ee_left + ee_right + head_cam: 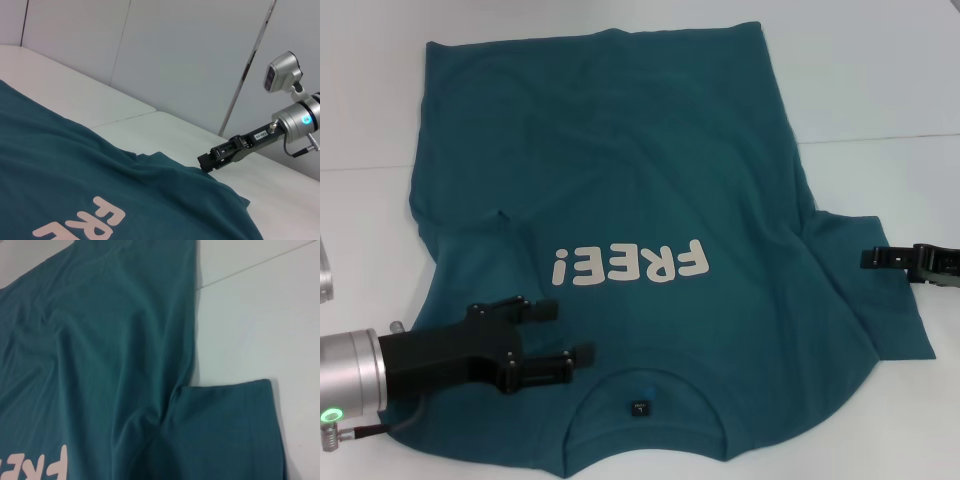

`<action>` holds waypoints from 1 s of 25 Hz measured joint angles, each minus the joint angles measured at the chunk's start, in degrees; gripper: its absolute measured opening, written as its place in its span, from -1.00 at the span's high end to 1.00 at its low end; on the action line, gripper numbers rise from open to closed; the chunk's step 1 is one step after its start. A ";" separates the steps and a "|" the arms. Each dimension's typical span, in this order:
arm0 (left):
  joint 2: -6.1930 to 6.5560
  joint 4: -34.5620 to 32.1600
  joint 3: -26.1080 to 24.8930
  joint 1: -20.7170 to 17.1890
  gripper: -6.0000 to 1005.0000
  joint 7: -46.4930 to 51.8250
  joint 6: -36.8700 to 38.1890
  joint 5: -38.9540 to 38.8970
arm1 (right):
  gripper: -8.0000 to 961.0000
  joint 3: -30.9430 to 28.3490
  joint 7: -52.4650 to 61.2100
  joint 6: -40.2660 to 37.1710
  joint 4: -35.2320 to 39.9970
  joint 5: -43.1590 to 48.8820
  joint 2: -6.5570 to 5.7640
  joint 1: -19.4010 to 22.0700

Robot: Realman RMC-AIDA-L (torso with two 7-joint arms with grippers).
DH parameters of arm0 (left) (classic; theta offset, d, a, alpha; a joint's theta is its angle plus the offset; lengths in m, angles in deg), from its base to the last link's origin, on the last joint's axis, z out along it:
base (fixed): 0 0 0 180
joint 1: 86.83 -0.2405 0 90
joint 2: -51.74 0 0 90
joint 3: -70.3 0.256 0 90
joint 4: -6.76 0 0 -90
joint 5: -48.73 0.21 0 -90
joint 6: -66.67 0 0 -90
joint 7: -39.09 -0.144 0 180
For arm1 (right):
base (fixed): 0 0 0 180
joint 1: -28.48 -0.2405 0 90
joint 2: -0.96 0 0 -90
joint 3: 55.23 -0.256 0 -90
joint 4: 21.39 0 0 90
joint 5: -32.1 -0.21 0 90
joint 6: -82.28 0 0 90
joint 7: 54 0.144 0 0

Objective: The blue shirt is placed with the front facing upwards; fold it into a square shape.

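The blue shirt (620,170) lies spread front up on the white table (880,80). Its cream "FREE!" lettering (630,265) and the round collar (640,385) with a small black tag (639,407) are on the side nearest me. My left gripper (557,335) is open and raised over the shirt's shoulder, just beside the collar, with only cloth under it. My right gripper (868,257) is at the outer edge of the other sleeve (875,310). The left wrist view shows that gripper (205,163) tip-down at the sleeve's edge. In the right wrist view, the sleeve (225,430) lies flat.
A seam (880,137) runs across the table beyond the right sleeve. Bare white table surrounds the shirt at the back and right. A metal part (324,272) shows at the left edge. Pale wall panels (190,50) stand behind the table.
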 joint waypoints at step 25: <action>0.00 -0.12 -0.01 0.37 -0.75 0.05 0.00 -0.36 | -0.96 0.00 -0.38 0.39 -0.03 -0.01 0.12 0.32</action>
